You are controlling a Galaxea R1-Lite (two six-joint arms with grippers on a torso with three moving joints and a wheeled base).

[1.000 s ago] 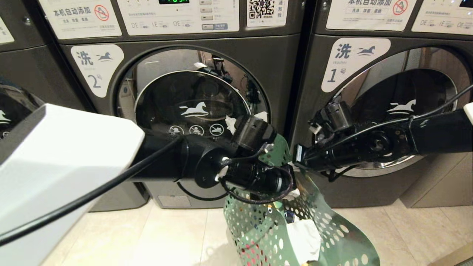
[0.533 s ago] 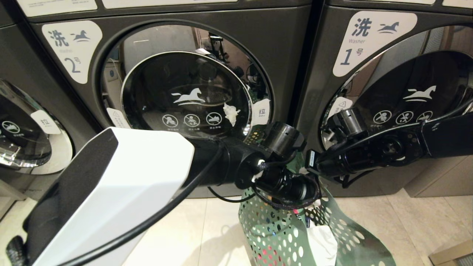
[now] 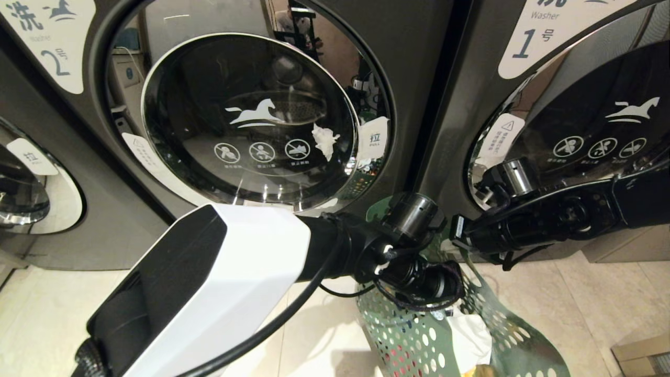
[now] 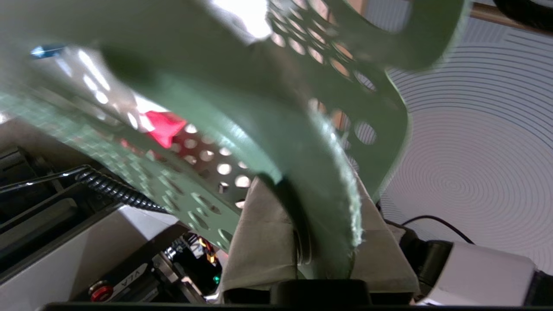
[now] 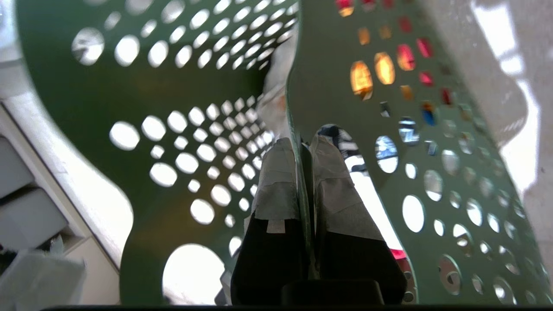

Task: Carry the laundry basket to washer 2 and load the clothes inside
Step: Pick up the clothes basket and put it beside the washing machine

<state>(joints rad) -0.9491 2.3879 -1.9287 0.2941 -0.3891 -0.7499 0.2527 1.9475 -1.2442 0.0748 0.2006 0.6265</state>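
Since a second ago the head camera has tipped downward and closer, so the control panels with their QR code have slid out of sight and the two dark grey front-loading washers fill the top. The left one, washer 2 [image 3: 246, 115], carries a white label with a blue "2", three round prohibition icons and a "PULL" tab on its shut chrome-rimmed glass door; the neighbouring washer [image 3: 576, 131] reads "Washer 1". Below, between them, the green perforated plastic laundry basket [image 3: 419, 340] hangs over the pale tiled floor [image 3: 52, 314], with white, pink-red and yellow-orange clothes [image 3: 468, 340] inside. Both the left gripper [image 4: 319, 242] and the right gripper [image 5: 304, 181] have jaws pinched tight on the basket's rim.
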